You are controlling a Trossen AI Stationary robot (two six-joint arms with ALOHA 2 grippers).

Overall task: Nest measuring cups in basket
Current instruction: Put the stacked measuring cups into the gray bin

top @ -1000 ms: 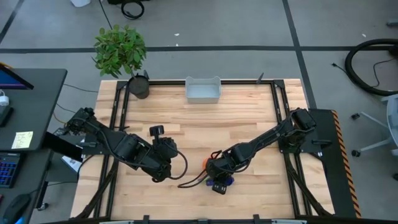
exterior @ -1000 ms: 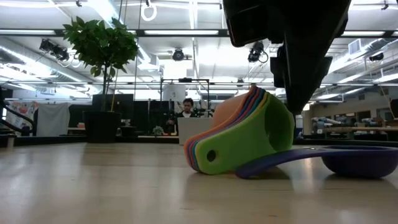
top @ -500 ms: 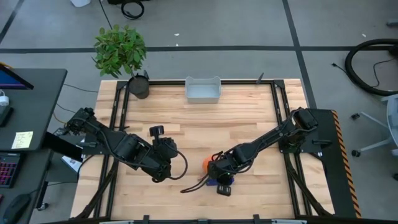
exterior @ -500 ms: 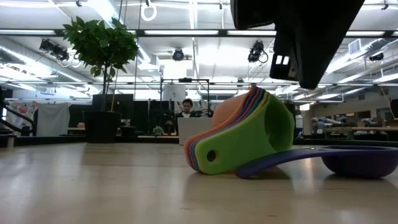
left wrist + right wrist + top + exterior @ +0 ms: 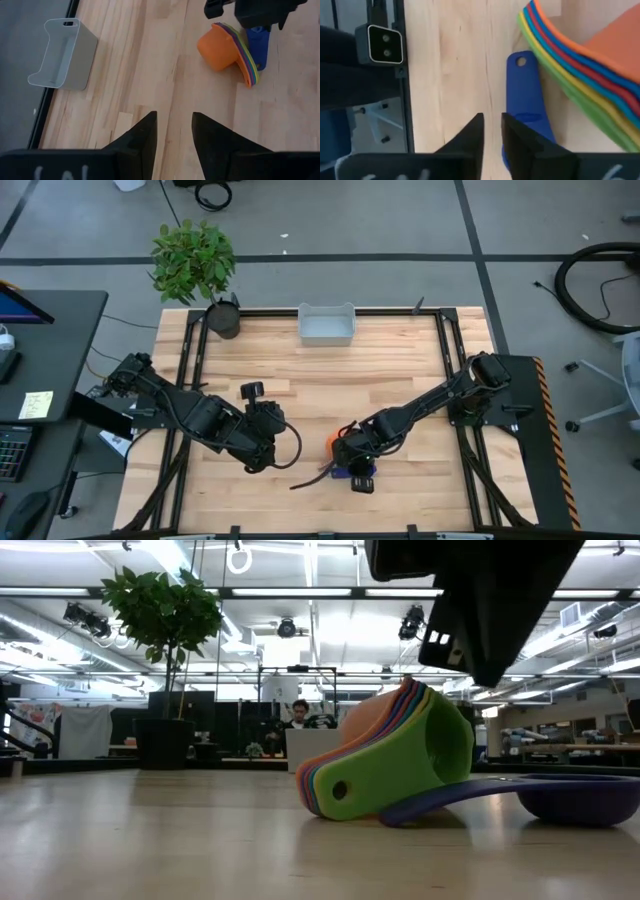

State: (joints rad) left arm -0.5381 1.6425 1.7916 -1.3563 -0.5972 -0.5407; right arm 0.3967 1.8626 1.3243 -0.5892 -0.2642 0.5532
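A: Looking across the whole scene first, you have a pale wooden table [image 5: 320,380] with a dark frame, standing on a grey floor marked with dark lines. A desk [image 5: 45,350] sits off the left side, and coiled cable [image 5: 600,285] lies on the floor beyond the right side. The low view opens into a large hall with ceiling lights, and a person [image 5: 300,715] sits far behind the table.

B: And on the table itself?

A: A leafy plant [image 5: 193,260] in a dark pot [image 5: 224,318] stands at the far left corner. The basket [image 5: 327,324] sits at the middle of the far edge, well apart from everything else.

B: Where do you find the measuring cups?

A: Near the front, right of centre. The nested stack [image 5: 385,765] lies tipped on its side, the orange cup [image 5: 217,47] outermost at one end and the green cup [image 5: 400,775] at the other. The handles fan out along the wood. The blue cup [image 5: 525,115] lies just beside the stack, flat on the table, its long handle running alongside the rims, hole end away from the bowl.

B: And your grippers?

A: The right gripper [image 5: 491,132] hangs above the blue cup, fingers a narrow gap apart, holding nothing. The left gripper [image 5: 174,132] waits left of the stack, fingers parted, empty.
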